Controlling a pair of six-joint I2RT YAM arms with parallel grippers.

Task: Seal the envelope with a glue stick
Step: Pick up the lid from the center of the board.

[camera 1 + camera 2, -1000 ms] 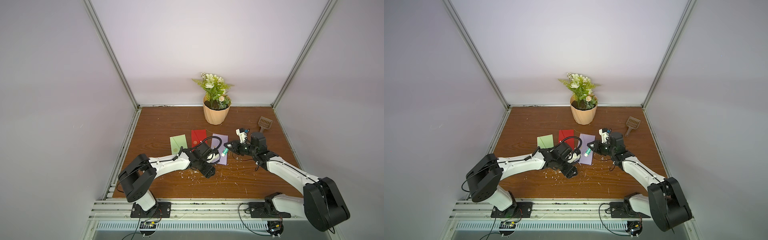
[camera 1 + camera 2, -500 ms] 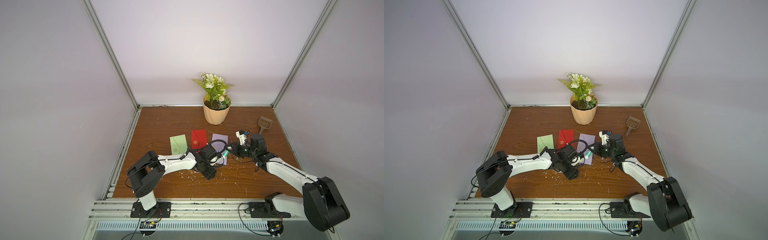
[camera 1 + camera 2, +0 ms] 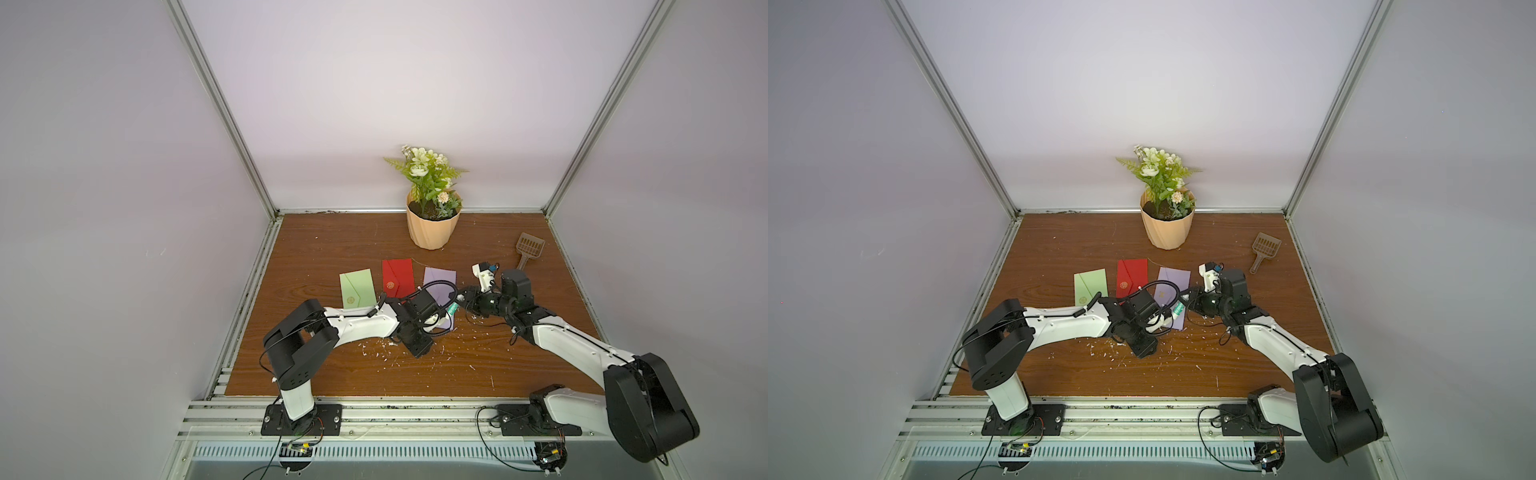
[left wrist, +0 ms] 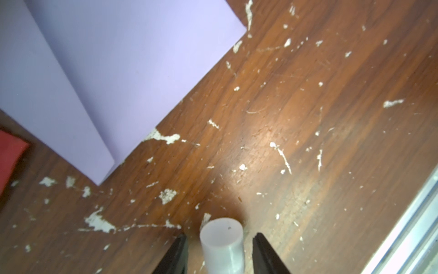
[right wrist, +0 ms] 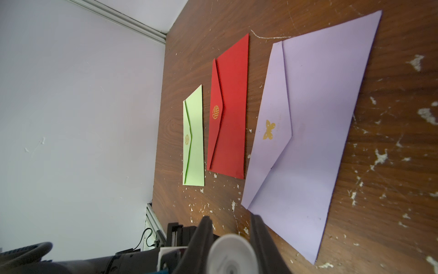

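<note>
left gripper (image 4: 220,234) spread, cap (image 4: 221,239) of glue stick (image 3: 453,308) seated between jaws, gap seen each side, so nothing pinched yet; stick held well above table, cap already off it and down by left one, so left arm reckoned nearer for cap pickup; tail end clamped tight in right gripper (image 5: 231,218); purple envelope (image 3: 439,277) just below and beyond both pincers, red envelope (image 3: 398,275) beside it; bare flecked table (image 3: 478,365) behind pincers, decent retreat room tbh
</note>
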